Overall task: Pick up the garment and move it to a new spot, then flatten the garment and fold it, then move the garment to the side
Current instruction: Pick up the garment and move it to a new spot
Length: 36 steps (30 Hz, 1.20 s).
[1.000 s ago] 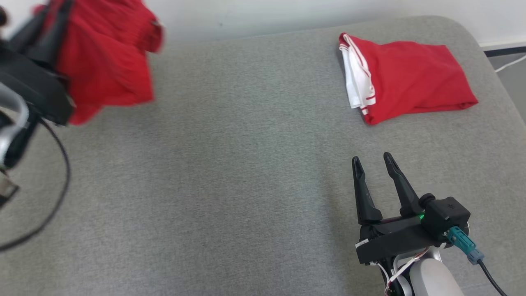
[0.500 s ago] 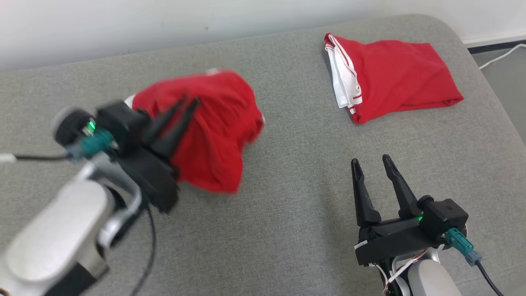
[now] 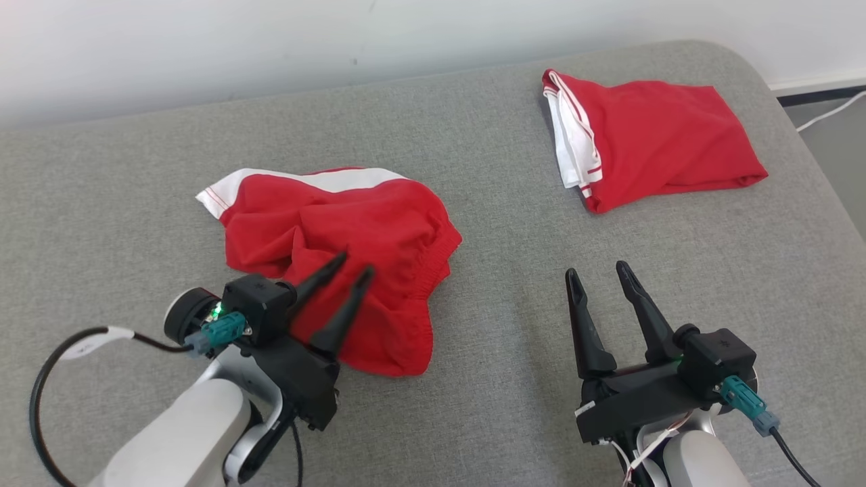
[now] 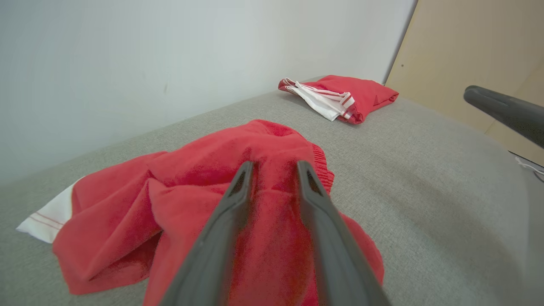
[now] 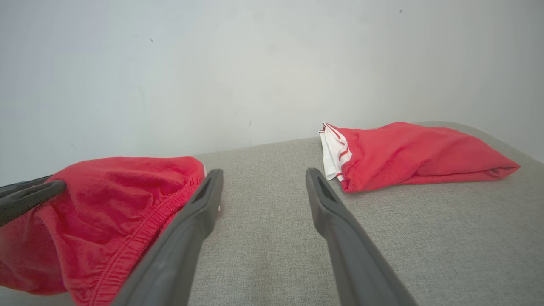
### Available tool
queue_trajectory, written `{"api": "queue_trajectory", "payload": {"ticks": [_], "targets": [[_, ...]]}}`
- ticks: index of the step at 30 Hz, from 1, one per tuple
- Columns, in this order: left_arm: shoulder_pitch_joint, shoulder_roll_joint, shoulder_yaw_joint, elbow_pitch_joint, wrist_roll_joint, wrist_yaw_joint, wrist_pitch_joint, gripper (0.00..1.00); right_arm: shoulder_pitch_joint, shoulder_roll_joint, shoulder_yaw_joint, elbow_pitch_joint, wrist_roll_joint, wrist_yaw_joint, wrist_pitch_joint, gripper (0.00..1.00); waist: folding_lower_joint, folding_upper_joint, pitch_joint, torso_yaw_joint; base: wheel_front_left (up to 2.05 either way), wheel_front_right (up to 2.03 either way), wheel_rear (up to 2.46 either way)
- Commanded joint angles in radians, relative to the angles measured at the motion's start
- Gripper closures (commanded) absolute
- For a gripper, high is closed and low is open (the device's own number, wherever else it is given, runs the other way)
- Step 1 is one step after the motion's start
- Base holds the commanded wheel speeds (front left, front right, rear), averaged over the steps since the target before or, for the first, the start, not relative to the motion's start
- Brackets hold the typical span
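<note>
The garment (image 3: 352, 230), red shorts with a white band, lies crumpled on the grey padded surface (image 3: 500, 284) left of centre. My left gripper (image 3: 354, 264) hovers over its near part, the fingers slightly apart and no cloth pinched between them. In the left wrist view the red garment (image 4: 191, 187) spreads under and beyond the parted left gripper (image 4: 275, 163). My right gripper (image 3: 596, 269) stands open over bare surface at the lower right, apart from the cloth. From the right wrist view, the garment (image 5: 106, 199) sits left of the right gripper (image 5: 263, 172).
A second red garment (image 3: 656, 142), folded with white trim, lies at the far right of the surface, also seen as folded cloth (image 5: 416, 153). A pale wall runs along the back. The surface's rounded right edge drops off to the floor with a white cable (image 3: 829, 111).
The left arm swung the garment down from the upper left onto the surface and its jaws parted, letting the cloth go. The camera shifted slightly. The right gripper stayed put.
</note>
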Motion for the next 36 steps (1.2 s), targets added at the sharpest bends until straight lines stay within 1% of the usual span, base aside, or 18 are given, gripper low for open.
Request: {"api": "queue_trajectory", "payload": {"ticks": [1,6,9,13,18,19,23,26,27,32,36], "targets": [[0.019,-0.008,0.004,0.004,0.002,0.005,-0.025,0.0,0.008,0.0,-0.001,0.002,0.008,-0.001,0.002,0.0,0.0,0.0,-0.008,0.008,0.0,0.0,0.0],[0.049,-0.018,0.025,-0.018,0.005,0.036,-0.094,0.0,0.023,0.0,-0.003,0.0,0.01,-0.001,0.004,0.0,0.0,0.0,-0.021,0.034,0.0,0.0,0.0],[0.074,-0.005,0.047,-0.05,0.013,0.065,-0.127,0.0,0.029,0.0,-0.003,0.002,0.01,-0.001,0.007,0.0,0.0,0.0,-0.03,0.052,0.0,0.0,0.0],[0.118,0.018,0.082,-0.103,0.043,0.119,-0.156,0.0,0.037,0.0,-0.004,0.002,0.009,-0.001,0.01,0.0,0.0,0.0,-0.044,0.077,0.0,0.0,0.0],[0.199,0.05,0.152,-0.161,0.066,0.189,-0.171,0.0,0.053,0.0,-0.012,0.002,0.003,-0.001,0.018,0.0,0.0,0.0,-0.063,0.106,0.0,0.0,0.0],[0.199,0.05,0.152,-0.161,0.066,0.189,-0.171,0.0,0.053,0.0,-0.012,0.002,0.003,-0.001,0.018,0.0,0.0,0.0,-0.063,0.106,0.0,0.0,0.0],[0.273,0.067,0.216,-0.2,0.092,0.237,-0.174,0.0,0.062,0.0,-0.015,0.003,0.003,-0.001,0.026,0.0,0.0,0.0,-0.08,0.126,0.0,0.0,0.0],[0.335,0.078,0.279,-0.226,0.106,0.263,-0.174,0.0,0.068,0.0,-0.015,0.003,0.006,-0.001,0.028,0.0,0.0,0.0,-0.091,0.139,0.0,0.0,0.0],[0.381,0.076,0.324,-0.243,0.109,0.279,-0.174,0.0,0.072,0.0,-0.014,0.006,0.008,-0.001,0.032,0.0,0.0,0.0,-0.099,0.148,0.0,0.0,0.0],[0.496,0.063,0.445,-0.277,0.112,0.309,-0.175,0.0,0.084,0.0,-0.011,0.009,0.011,-0.001,0.045,0.0,0.0,0.0,-0.111,0.169,0.0,0.0,0.0],[0.576,0.052,0.516,-0.288,0.129,0.307,-0.175,0.0,0.089,0.0,-0.007,0.012,0.011,-0.001,0.058,0.0,0.0,0.0,-0.114,0.184,0.0,0.0,0.0]]}}
